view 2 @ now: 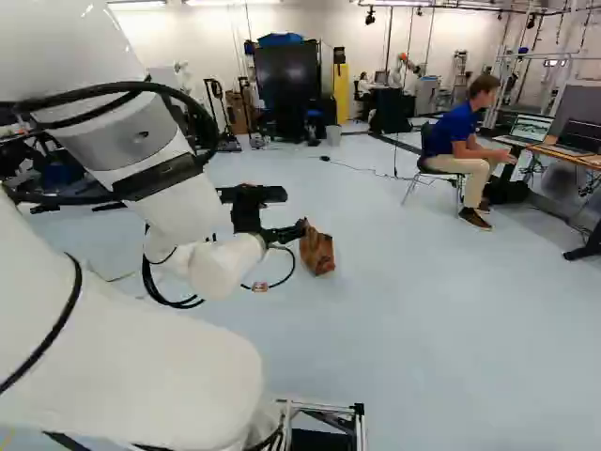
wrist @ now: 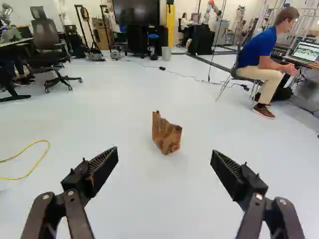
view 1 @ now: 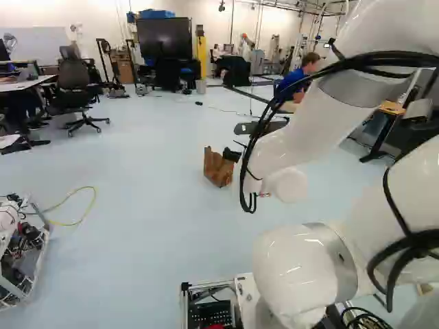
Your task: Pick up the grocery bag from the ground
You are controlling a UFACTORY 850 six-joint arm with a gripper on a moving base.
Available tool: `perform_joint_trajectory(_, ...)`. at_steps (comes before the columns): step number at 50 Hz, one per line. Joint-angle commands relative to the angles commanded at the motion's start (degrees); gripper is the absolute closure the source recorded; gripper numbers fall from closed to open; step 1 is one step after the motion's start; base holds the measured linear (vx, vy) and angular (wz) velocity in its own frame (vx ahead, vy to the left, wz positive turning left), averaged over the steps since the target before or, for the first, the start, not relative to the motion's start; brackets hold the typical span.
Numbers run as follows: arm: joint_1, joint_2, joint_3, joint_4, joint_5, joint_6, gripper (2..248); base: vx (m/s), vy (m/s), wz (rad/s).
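Floor: pale blue-grey, smooth (wrist: 159, 209), running out to a white wall (view 2: 207, 38) at the far side.
Far end: big black display screen (view 1: 164, 38); tall yellow panel (view 2: 341, 92) just right of it; small grey bin (view 2: 334, 135) near the panel's foot.
Left side: black mesh-backed office chair on wheels (view 1: 72, 86), far; thin yellow cable in a loose curve (view 1: 93, 199), nearer.
Bag: brown paper grocery bag, crumpled at the top (wrist: 166, 134), upright on the floor, right of the yellow cable, nearer than the screen.
Claw: black two-fingered gripper with ridged black pads (view 2: 295, 211); fingers wide apart, nothing clamped.
Bag to claw: wrist view puts the bag ahead of the gap, beyond both fingertips, touching neither.
Arm: white, jointed, with black cables (view 1: 291, 147), reaching forward above the floor.
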Motion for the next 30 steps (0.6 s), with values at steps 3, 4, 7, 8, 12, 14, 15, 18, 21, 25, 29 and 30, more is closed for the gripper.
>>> perform_joint_trajectory(3,0.0,0.0,0.0,0.0,0.0,0.0,3,0.0,0.0,0.0)
perform_joint_trajectory(4,0.0,0.0,0.0,0.0,0.0,0.0,3,0.0,0.0,0.0)
perform_joint_trajectory(7,0.0,0.0,0.0,0.0,0.0,0.0,3,0.0,0.0,0.0)
perform_joint_trajectory(8,0.0,0.0,0.0,0.0,0.0,0.0,3,0.0,0.0,0.0)
perform_joint_trajectory(12,0.0,0.0,0.0,0.0,0.0,0.0,3,0.0,0.0,0.0)
perform_joint_trajectory(14,0.0,0.0,0.0,0.0,0.0,0.0,3,0.0,0.0,0.0)
perform_joint_trajectory(15,0.0,0.0,0.0,0.0,0.0,0.0,3,0.0,0.0,0.0)
perform_joint_trajectory(18,0.0,0.0,0.0,0.0,0.0,0.0,3,0.0,0.0,0.0)
perform_joint_trajectory(21,0.0,0.0,0.0,0.0,0.0,0.0,3,0.0,0.0,0.0)
perform_joint_trajectory(25,0.0,0.0,0.0,0.0,0.0,0.0,3,0.0,0.0,0.0)
perform_joint_trajectory(29,0.0,0.0,0.0,0.0,0.0,0.0,3,0.0,0.0,0.0)
perform_joint_trajectory(30,0.0,0.0,0.0,0.0,0.0,0.0,3,0.0,0.0,0.0)
